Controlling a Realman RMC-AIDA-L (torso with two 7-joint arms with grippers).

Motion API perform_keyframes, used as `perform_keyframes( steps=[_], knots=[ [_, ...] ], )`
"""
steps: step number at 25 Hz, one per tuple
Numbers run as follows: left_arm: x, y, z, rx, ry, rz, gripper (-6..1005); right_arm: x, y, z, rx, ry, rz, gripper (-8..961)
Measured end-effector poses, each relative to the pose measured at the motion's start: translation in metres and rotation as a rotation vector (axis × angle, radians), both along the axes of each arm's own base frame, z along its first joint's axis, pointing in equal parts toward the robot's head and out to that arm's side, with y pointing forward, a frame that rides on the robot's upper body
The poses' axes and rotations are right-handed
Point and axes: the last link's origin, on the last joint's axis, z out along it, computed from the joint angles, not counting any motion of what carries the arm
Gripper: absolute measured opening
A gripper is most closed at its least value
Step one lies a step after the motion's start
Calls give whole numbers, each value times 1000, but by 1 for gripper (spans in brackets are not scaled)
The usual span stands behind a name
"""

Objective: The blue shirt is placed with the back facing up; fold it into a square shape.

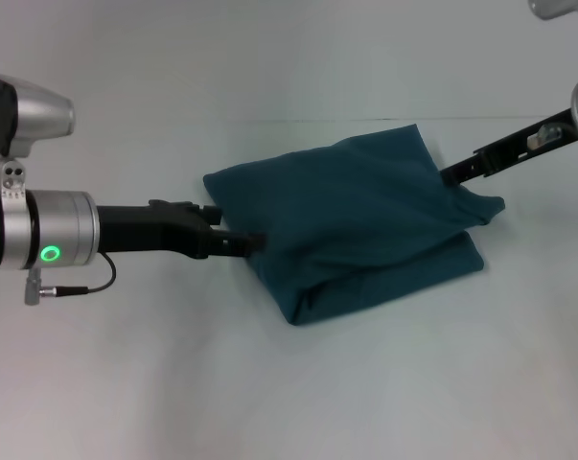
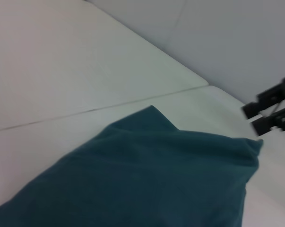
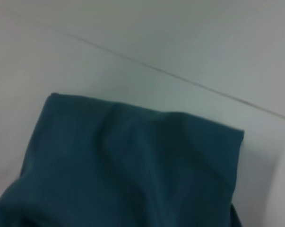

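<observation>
The blue shirt (image 1: 356,225) lies in the middle of the white table as a thick, roughly square folded bundle with puffy layers; only plain teal cloth shows. It fills the lower part of the left wrist view (image 2: 147,179) and of the right wrist view (image 3: 128,165). My left gripper (image 1: 255,241) reaches in from the left and hovers open above the bundle's left edge. My right gripper (image 1: 451,175) comes from the upper right to the bundle's right corner. The left wrist view shows the right gripper (image 2: 250,118) just off that corner, its two dark fingers (image 2: 270,101) slightly apart with nothing between them.
A thin seam (image 1: 269,122) runs across the white table (image 1: 173,383) behind the shirt. The left arm's silver wrist with a green light ring (image 1: 49,254) and a small dangling cable (image 1: 87,283) sits at the left edge.
</observation>
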Motion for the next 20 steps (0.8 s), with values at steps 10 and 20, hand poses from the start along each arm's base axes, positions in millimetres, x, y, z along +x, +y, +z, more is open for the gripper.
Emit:
perform_keyframes(
  steps=[10, 20],
  knots=[
    [3, 0, -6, -17, 26, -25, 934, 37, -5, -13, 69, 82, -88, 743],
    [11, 3, -12, -35, 63, -53, 934, 59, -7, -3, 139, 180, -142, 783]
  ],
)
